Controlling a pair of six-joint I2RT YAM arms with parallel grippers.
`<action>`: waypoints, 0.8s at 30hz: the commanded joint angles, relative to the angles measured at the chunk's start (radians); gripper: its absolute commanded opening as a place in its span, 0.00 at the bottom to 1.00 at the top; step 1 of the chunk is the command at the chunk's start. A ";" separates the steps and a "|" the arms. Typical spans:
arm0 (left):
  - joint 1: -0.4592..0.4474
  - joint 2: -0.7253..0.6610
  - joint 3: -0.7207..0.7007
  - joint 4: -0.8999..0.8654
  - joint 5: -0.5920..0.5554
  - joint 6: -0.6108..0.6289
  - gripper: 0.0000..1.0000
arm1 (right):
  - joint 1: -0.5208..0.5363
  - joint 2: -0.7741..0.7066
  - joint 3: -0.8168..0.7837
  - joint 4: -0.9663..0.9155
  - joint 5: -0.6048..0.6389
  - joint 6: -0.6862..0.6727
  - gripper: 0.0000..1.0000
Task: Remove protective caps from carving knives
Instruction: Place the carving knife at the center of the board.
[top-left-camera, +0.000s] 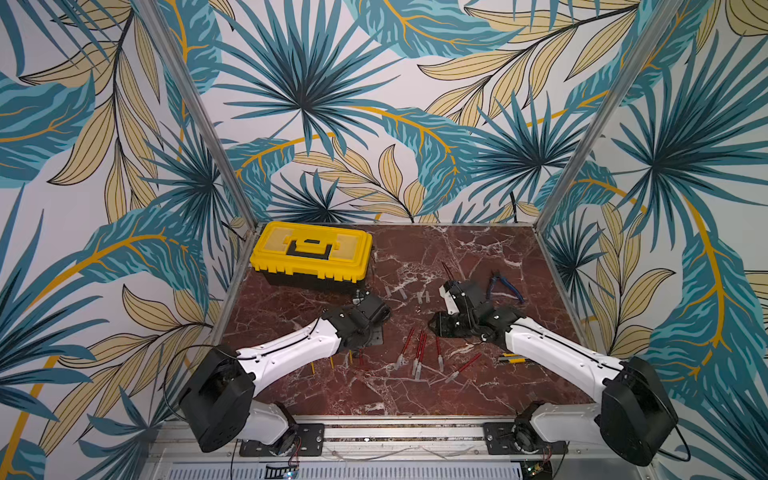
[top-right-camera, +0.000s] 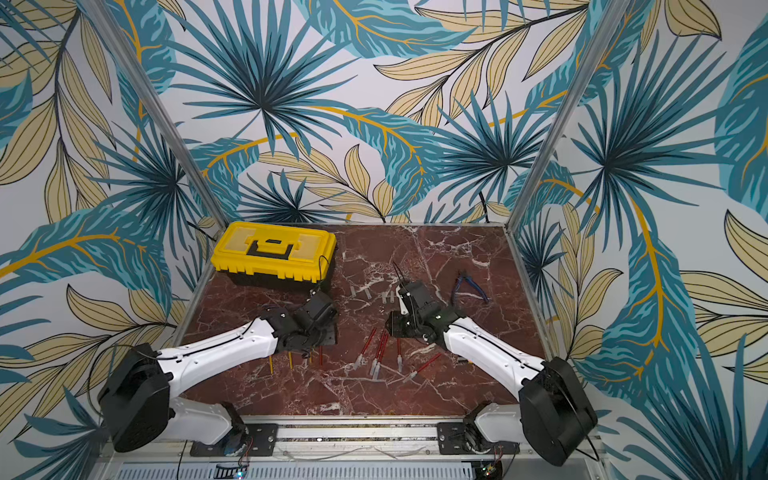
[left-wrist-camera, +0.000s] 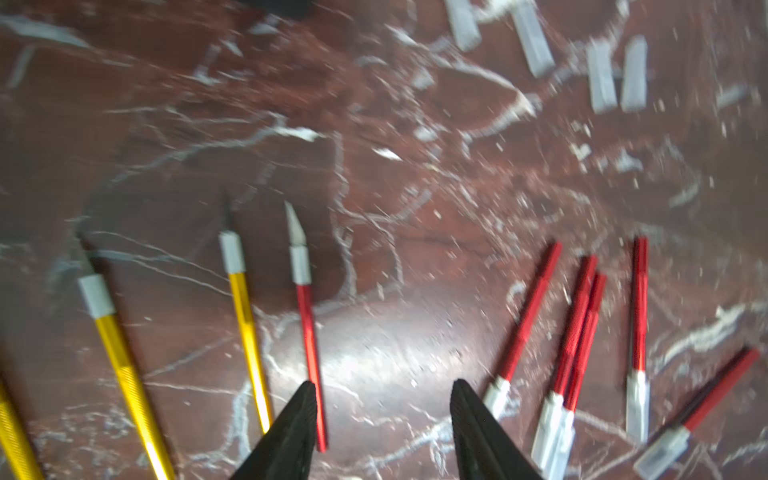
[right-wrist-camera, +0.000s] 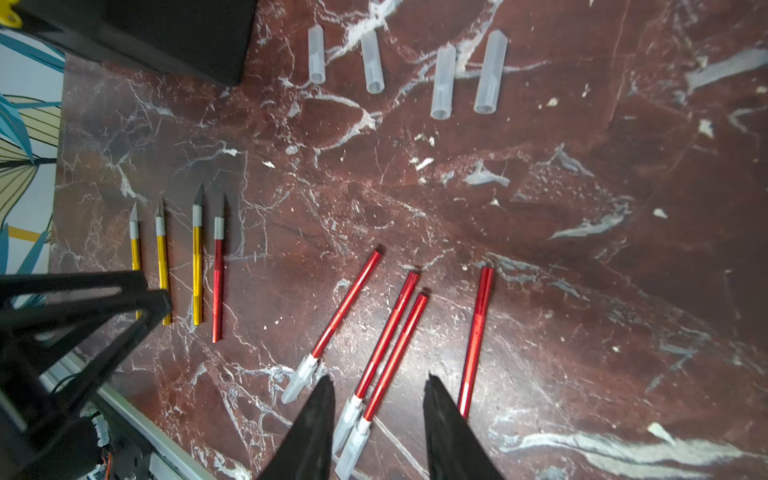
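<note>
Hovering empty, jaws parted, left claw (left-wrist-camera: 383, 384) and right claw (right-wrist-camera: 379, 378) seem between pulls; four bared knives (right-wrist-camera: 217, 274) and loose caps (right-wrist-camera: 442, 83) lie on the counter (right-wrist-camera: 540, 208). Next likely needs gripping a capped red knife (right-wrist-camera: 390, 332).

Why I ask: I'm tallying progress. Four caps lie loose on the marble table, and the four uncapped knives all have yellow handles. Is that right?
Not quite. Four loose caps is right, but only three of the uncapped knives have yellow handles; the fourth is a red-handled knife, lying at the end of that row. The right wrist view shows it.
</note>
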 joint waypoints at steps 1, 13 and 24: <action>-0.087 0.049 0.078 -0.011 -0.054 0.010 0.54 | 0.007 -0.023 -0.045 0.040 -0.038 0.035 0.38; -0.194 0.173 0.132 -0.007 -0.034 -0.103 0.06 | 0.044 0.021 -0.080 0.101 -0.058 0.065 0.05; -0.216 0.095 -0.060 0.231 0.086 -0.259 0.00 | 0.044 0.334 0.092 0.241 -0.185 0.076 0.00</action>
